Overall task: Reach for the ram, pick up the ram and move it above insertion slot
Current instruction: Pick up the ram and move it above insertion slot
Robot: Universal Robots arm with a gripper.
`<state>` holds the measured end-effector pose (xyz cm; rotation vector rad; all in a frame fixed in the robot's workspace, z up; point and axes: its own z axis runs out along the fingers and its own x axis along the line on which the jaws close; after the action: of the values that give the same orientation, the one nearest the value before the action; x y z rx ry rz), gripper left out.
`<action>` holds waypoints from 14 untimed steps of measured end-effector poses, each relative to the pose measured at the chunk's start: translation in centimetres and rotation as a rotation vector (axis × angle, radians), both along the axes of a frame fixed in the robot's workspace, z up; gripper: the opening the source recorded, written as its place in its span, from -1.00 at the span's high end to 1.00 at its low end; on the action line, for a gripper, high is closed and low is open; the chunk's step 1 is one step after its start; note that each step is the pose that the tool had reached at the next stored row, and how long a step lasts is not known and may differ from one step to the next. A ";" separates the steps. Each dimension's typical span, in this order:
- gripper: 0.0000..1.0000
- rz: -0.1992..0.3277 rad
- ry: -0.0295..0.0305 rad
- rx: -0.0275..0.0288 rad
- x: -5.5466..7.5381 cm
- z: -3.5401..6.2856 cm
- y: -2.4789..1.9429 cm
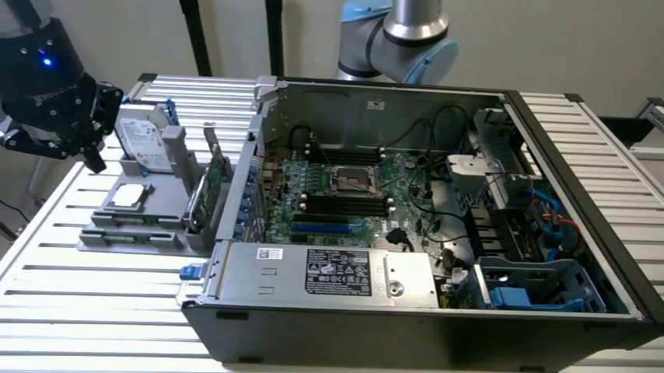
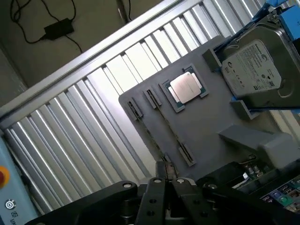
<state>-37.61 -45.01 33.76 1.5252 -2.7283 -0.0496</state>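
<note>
Fingers (image 2: 157, 192) closed, empty | over grey holder (image 2: 211, 122), near ram (image 2: 168, 125) | hard drive label (image 2: 253, 65) text unreadable

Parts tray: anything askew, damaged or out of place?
Nothing stands out. On the tray, the ram, the processor chip and the hard drive each sit in their holders, with no visible damage. The gripper hovers near the tray, clear of the parts.
</note>
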 end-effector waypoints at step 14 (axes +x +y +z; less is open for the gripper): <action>0.79 0.255 -0.0037 0.0000 0.0 -0.31 0.00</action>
<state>-37.60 -45.01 33.45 1.8595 -2.5116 -0.0432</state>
